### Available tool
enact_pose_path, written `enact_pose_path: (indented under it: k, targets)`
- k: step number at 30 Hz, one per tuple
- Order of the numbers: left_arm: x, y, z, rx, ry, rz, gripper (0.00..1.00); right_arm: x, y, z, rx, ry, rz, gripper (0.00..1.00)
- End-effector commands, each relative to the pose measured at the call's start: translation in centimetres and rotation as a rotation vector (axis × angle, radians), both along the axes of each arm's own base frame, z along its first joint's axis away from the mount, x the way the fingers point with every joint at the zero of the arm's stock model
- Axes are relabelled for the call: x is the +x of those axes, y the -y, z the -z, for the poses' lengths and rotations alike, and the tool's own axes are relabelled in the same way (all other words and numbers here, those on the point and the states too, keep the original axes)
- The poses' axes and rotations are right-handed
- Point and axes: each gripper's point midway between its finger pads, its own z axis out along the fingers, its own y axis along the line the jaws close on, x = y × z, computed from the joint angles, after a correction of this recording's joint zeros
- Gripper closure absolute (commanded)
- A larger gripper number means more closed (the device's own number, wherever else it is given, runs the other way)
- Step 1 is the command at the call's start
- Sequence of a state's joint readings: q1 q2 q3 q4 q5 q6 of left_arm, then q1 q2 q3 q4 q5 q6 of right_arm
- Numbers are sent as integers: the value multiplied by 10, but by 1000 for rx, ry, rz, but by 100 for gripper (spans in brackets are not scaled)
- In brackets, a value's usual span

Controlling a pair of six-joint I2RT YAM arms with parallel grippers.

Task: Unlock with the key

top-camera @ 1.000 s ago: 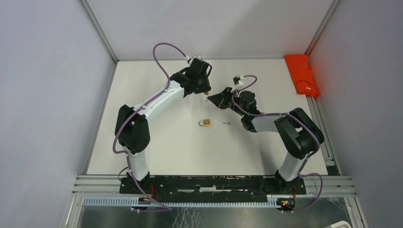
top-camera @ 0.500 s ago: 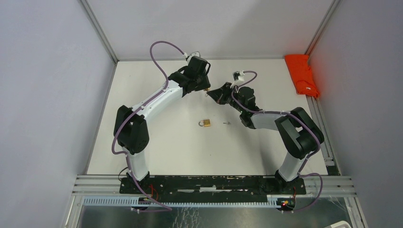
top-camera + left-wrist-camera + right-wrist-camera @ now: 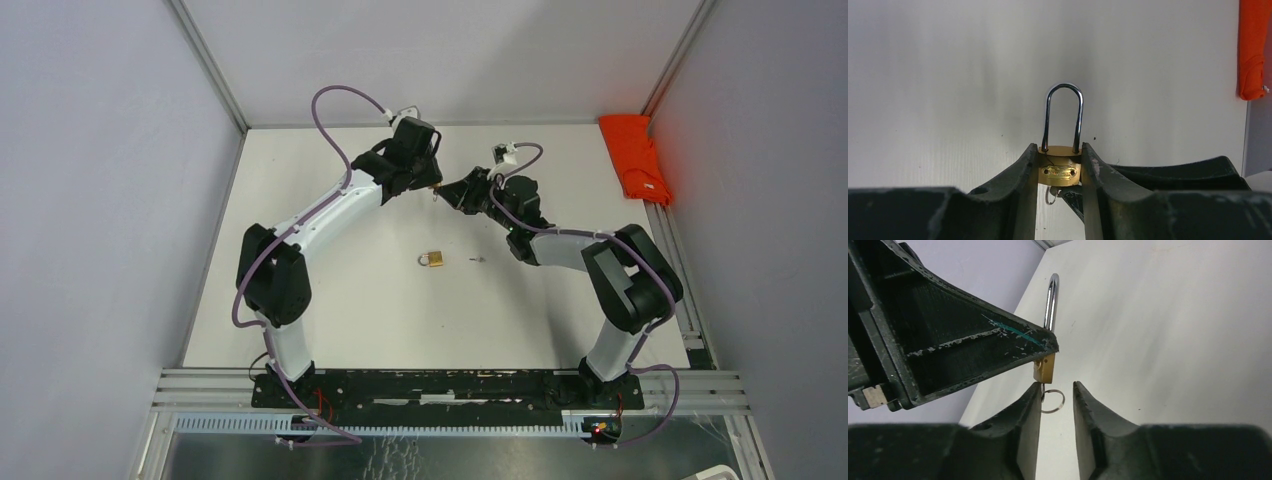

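Left claw [image 3: 1060, 151] clamps lock [image 3: 1060, 172]. Right claw [image 3: 1056, 387] narrow, empty, straddling key ring [image 3: 1064, 400]. Risk: I pinch ring, not key, and twist slips.

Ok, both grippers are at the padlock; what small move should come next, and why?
Probably shut the right gripper on the key ring: it hangs between that gripper's open fingers, just under the padlock that the left gripper clamps, its shackle seated in the body.

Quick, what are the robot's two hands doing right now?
Left gripper: closed, holding the padlock.
Right gripper: open, key ring between its fingers.
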State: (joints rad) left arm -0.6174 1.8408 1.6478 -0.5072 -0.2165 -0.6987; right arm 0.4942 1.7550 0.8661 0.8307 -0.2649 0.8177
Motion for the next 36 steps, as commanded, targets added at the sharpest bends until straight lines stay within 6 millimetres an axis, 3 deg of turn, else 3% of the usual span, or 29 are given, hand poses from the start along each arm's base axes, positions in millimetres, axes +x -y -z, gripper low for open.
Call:
enact_pose_path:
  k: [1,6,14,30,36]
  targets:
    - [-16,4,-11,-18,-16,24,98,15,5,-35,46,113,28,62]
    - [-15,3,-12,-18,-14,22,98,13,4,-32,50,113,10,62]
    - [-12,5,-11,-22,-15,24,98,5,-7,-34,109,114,-64,77]
    - [-8,4,-13,-24,-8,23,98,-5,-18,-27,145,72,-112,68]
    - [-7,5,-12,-27,-10,27,98,-7,-23,-25,132,67,-128,74]
